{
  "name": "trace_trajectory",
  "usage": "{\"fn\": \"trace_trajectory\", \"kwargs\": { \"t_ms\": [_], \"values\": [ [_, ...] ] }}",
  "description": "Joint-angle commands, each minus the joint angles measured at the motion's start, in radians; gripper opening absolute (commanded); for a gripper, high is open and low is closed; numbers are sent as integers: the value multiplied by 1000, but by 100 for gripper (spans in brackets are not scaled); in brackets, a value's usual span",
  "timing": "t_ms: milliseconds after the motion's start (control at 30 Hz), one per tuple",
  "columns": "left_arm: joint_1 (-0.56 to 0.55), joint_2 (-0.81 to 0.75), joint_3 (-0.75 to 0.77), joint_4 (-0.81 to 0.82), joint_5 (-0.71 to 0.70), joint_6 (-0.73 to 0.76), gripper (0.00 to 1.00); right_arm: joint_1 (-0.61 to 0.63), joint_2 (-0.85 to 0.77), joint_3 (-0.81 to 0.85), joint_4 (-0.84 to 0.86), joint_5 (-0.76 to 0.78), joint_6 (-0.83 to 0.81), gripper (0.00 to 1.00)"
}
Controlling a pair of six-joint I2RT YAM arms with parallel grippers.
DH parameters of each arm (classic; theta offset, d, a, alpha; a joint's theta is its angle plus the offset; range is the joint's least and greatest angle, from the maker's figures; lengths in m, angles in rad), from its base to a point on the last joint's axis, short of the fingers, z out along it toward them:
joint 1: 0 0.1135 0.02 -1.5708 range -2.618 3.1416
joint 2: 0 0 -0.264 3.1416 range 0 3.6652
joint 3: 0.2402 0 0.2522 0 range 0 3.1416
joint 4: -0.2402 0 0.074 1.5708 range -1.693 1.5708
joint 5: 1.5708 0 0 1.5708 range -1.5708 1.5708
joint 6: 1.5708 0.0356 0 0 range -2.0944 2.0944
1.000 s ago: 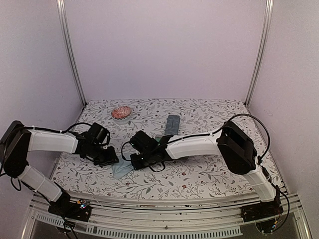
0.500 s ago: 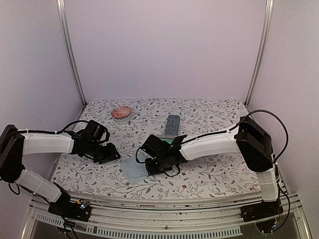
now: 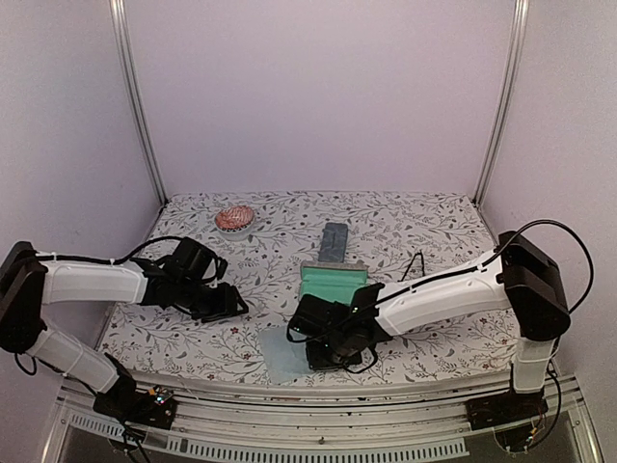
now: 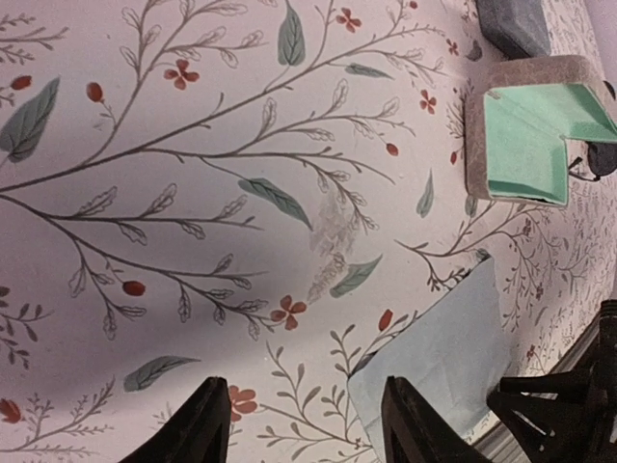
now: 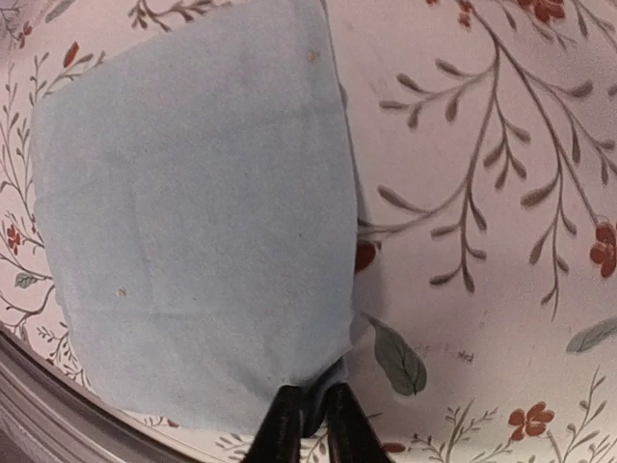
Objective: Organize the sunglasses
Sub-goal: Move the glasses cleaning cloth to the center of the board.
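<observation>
One pair of sunglasses [image 3: 415, 262] shows as thin black wire right of the open case; a dark lens of the sunglasses [image 4: 598, 158] peeks past the case in the left wrist view. I see no second pair. My right gripper [image 3: 321, 353] is shut on a corner of a light blue cloth [image 5: 193, 212], which lies flat near the table's front edge [image 3: 283, 355]; the right gripper [image 5: 308, 417] pinches the cloth's near edge. My left gripper [image 3: 229, 302] is open and empty, low over bare table left of the cloth [image 4: 443, 357]; the left gripper's [image 4: 308, 424] jaws stand wide apart.
An open tan-grey case with green lining [image 3: 333, 282] lies mid-table, also in the left wrist view [image 4: 525, 135]. A closed blue-grey case [image 3: 335, 239] lies behind it. A round reddish object [image 3: 234, 217] sits at the back left. The table's front rail is just below the cloth.
My right gripper has dragged the cloth right and toward the front edge, and now hides less of the green-lined open case. My left gripper has moved a little to the right.
</observation>
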Motion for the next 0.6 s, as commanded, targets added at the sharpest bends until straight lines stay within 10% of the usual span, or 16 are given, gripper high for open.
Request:
{"fn": "trace_trajectory", "kwargs": {
  "t_ms": [0,567],
  "values": [
    [-66,-9,-3,17,-12,-21,58,24,-14,-58,-146,-47,73,28],
    [-233,169,89,-69,-67,-133,38,-149,75,137,101,103,-280,39]
  ]
}}
